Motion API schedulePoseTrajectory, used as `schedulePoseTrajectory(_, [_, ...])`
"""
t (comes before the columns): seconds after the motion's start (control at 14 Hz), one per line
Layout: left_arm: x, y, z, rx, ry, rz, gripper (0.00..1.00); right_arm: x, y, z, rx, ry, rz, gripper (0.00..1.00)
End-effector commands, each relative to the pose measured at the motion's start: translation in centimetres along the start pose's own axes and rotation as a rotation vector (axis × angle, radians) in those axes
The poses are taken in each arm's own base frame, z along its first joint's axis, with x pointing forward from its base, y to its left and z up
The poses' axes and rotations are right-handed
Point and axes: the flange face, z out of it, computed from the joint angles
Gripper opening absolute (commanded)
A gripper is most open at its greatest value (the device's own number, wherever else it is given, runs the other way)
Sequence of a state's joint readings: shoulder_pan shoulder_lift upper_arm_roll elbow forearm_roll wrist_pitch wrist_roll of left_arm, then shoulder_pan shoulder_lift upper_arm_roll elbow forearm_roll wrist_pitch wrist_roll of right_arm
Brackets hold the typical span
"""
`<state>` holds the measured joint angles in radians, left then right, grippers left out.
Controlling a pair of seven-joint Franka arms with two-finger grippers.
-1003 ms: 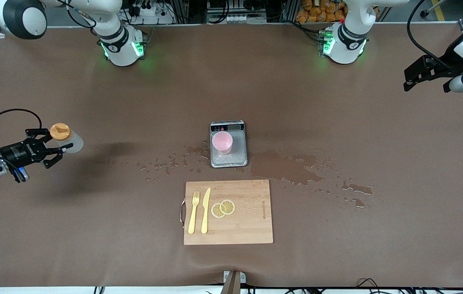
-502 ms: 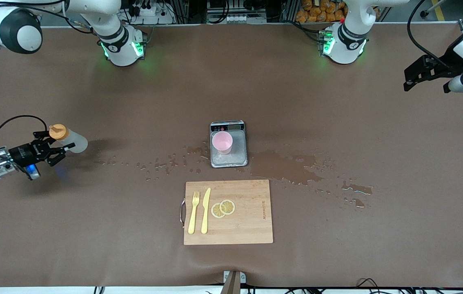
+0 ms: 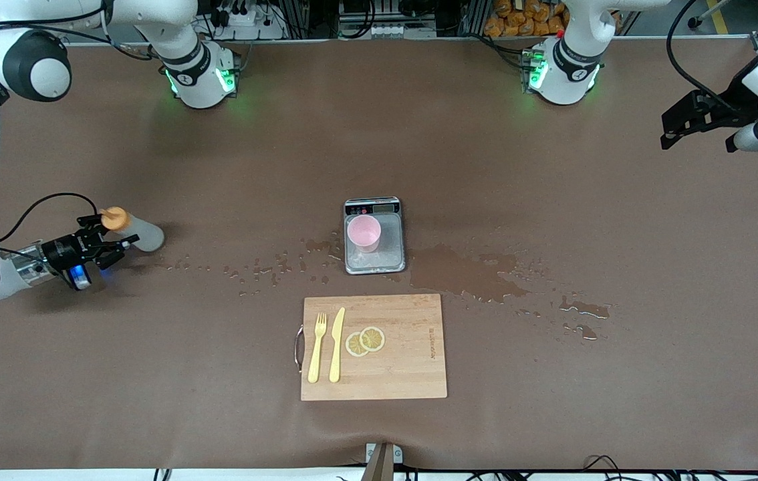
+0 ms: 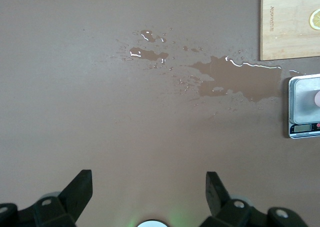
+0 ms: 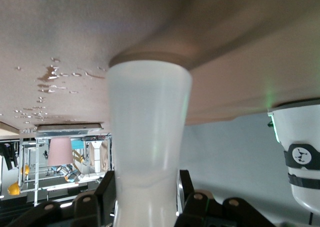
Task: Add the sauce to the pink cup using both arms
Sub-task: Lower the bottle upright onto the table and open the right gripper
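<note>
The sauce bottle [image 3: 142, 234], whitish with an orange cap, is at the right arm's end of the table, with its base at or just over the table. My right gripper [image 3: 109, 234] is shut on its body. In the right wrist view the bottle [image 5: 150, 122] fills the space between the fingers [image 5: 106, 189]. The pink cup [image 3: 363, 232] stands upright on a small scale [image 3: 379, 260] at the table's middle, and also shows in the right wrist view [image 5: 60, 152]. My left gripper [image 3: 698, 124] is open and empty, waiting in the air over the left arm's end of the table; its fingers stand wide apart [image 4: 147, 187].
A wooden cutting board [image 3: 412, 374] lies nearer the camera than the scale. It holds a yellow fork [image 3: 316, 347], a yellow knife [image 3: 337, 344] and two lemon slices [image 3: 365, 341]. A wet spill [image 3: 466, 274] and drops spread beside the scale.
My right gripper has come lower and moved toward the table's middle with the sauce bottle in it. The left arm has not moved.
</note>
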<state>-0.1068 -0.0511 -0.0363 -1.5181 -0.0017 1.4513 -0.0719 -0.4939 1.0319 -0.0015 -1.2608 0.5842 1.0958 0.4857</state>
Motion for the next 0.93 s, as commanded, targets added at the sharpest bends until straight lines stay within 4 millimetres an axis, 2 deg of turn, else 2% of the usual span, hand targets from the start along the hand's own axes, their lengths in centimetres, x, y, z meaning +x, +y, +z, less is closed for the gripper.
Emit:
schedulePoseTrajectory(0.0, [0.2, -0.1, -0.5, -0.004, 0.009, 0.003, 1.00, 0.3, 0.8, -0.1, 0.044, -0.008, -0.016, 0.57])
schedulePoseTrajectory(0.22, [0.3, -0.1, -0.4, -0.004, 0.008, 0.004, 1.00, 0.3, 0.8, -0.1, 0.044, -0.007, -0.013, 0.60])
schedulePoseTrajectory(0.29, [0.2, 0.0, -0.4, -0.004, 0.008, 0.006, 1.00, -0.1, 0.7, -0.4, 0.044, -0.003, -0.015, 0.82])
schedulePoseTrajectory(0.36, [0.2, 0.0, -0.4, -0.005, 0.008, 0.006, 1.00, -0.5, 0.9, -1.0, 0.049, 0.005, -0.019, 1.00])
schedulePoseTrajectory(0.79, [0.1, 0.0, -0.6, -0.007, 0.011, 0.006, 1.00, -5.9, 0.7, -5.5, 0.008, 0.166, -0.039, 1.00])
schedulePoseTrajectory(0.86, [0.1, 0.0, -0.6, -0.007, 0.011, 0.005, 1.00, -7.4, 0.7, -6.8, 0.002, 0.212, -0.051, 1.00])
